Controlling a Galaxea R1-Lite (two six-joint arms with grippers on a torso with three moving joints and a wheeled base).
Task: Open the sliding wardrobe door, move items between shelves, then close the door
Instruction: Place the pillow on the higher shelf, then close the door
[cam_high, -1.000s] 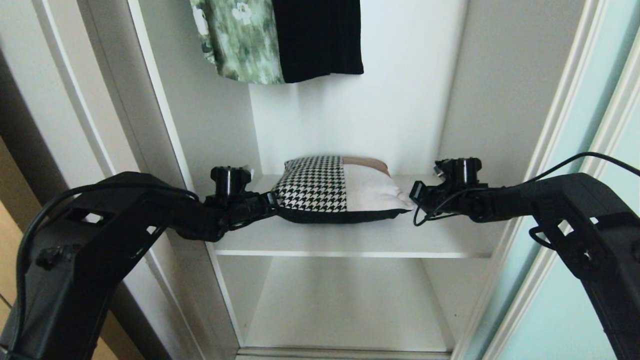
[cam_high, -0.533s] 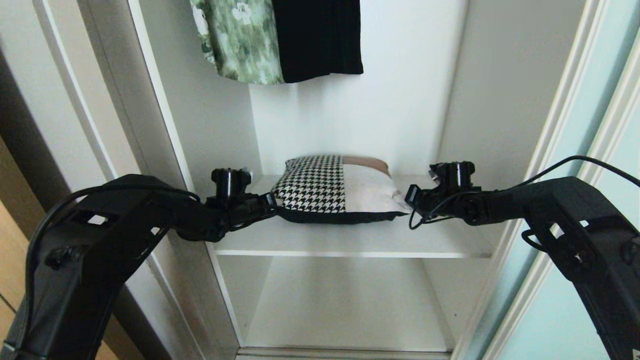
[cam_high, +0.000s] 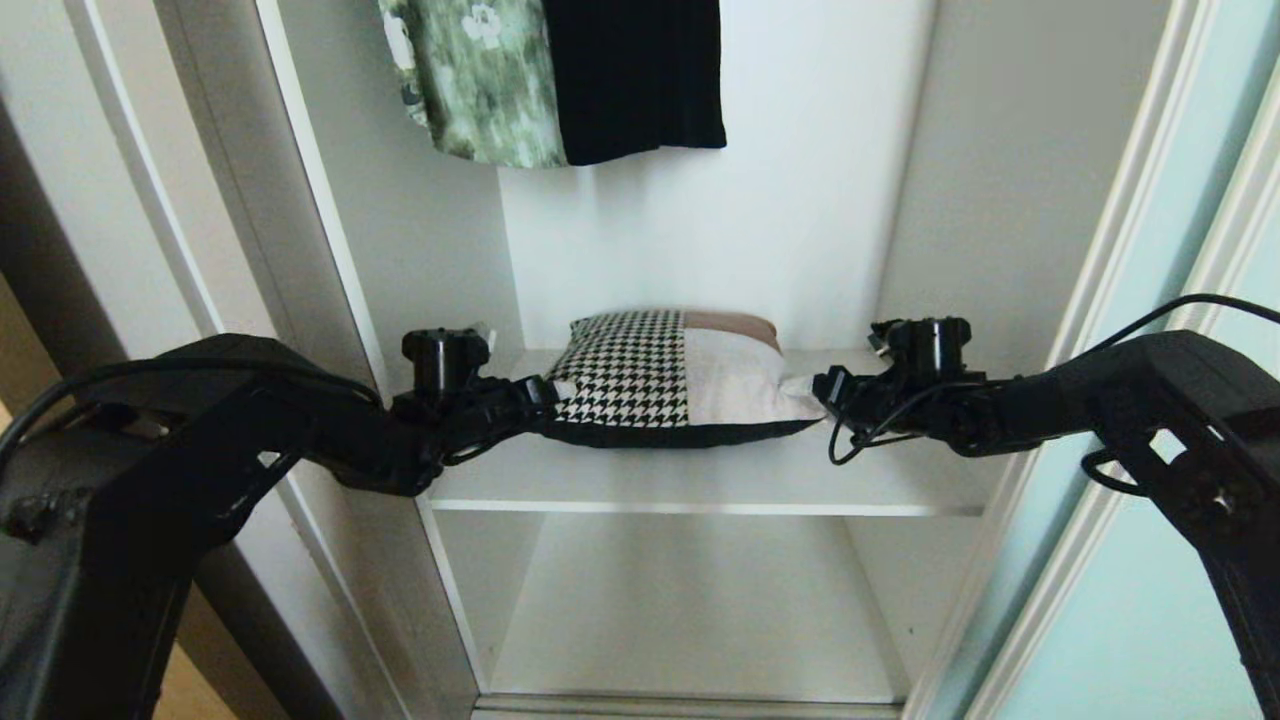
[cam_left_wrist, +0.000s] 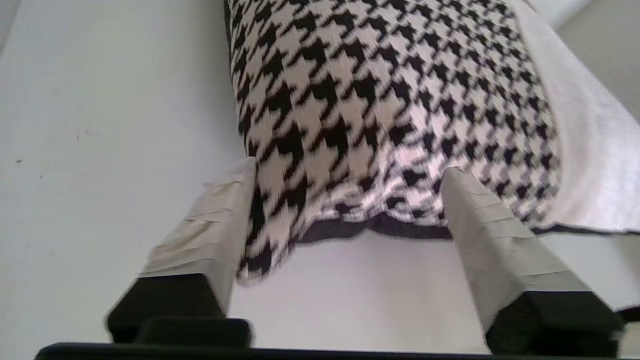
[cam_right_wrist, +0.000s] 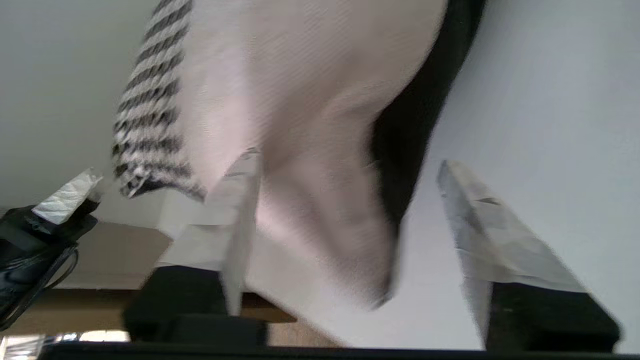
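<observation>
A cushion lies on the upper of the two shelves (cam_high: 700, 485): houndstooth on the left, beige on the right, a dark layer underneath. My left gripper (cam_high: 540, 395) is at the cushion's left corner and stands open. In the left wrist view the houndstooth corner (cam_left_wrist: 350, 100) lies loose between the taped fingers (cam_left_wrist: 220, 220) of the left gripper (cam_left_wrist: 348, 167). My right gripper (cam_high: 822, 385) is at the cushion's right corner, also open. There the beige corner (cam_right_wrist: 320, 210) hangs unpinched between the jaws of the right gripper (cam_right_wrist: 348, 159). The sliding wardrobe door (cam_high: 1150, 600) is pushed aside at the right.
A green floral garment (cam_high: 480, 80) and a black one (cam_high: 635, 75) hang above the cushion. The lower shelf (cam_high: 690, 620) lies below. The wardrobe's white side walls (cam_high: 400, 230) flank both arms closely.
Both grippers have gone from shut on the cushion's corners to open, letting go of them. The cushion rests on the upper shelf, and the left arm has drawn back a little.
</observation>
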